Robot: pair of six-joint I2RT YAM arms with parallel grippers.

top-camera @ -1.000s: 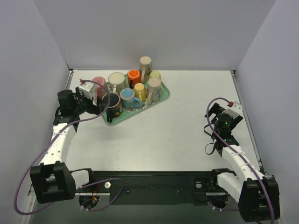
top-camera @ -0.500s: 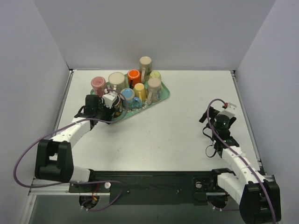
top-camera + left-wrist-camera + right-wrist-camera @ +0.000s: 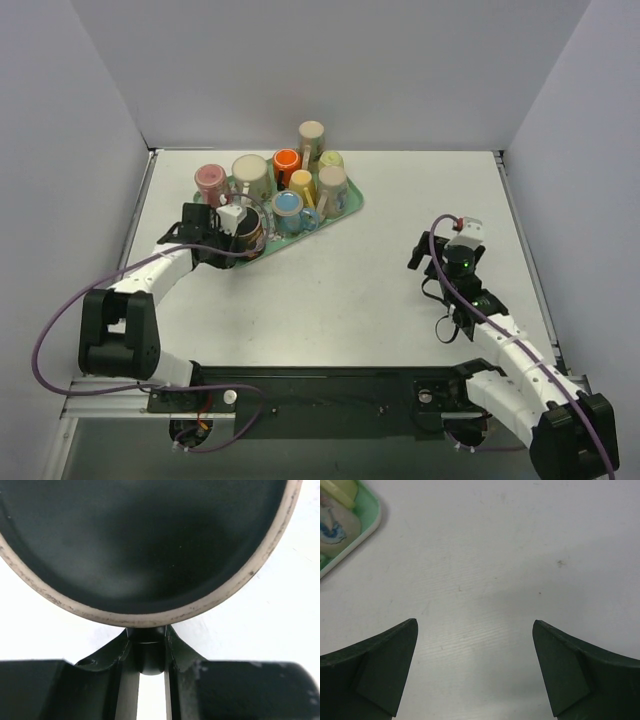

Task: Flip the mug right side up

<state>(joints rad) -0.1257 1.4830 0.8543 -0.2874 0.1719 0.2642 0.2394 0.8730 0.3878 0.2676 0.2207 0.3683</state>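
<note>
Left gripper (image 3: 145,652): fingers drawn almost together, pinching a dark part just under the cream foot ring of the dark mug (image 3: 150,545). You're looking straight at its underside. The mug sits at the near-left corner of the green tray (image 3: 330,222), with the gripper on its outer side. From overhead you can't tell whether it's upright or tipped.

Judgement: the grasp is made and the turn is not yet finished. Setting down and letting go remain.

Right gripper (image 3: 475,624): spread wide, holding nothing, over the table (image 3: 520,540) well right of the tray.

No brand or writing readable anywhere.
</note>
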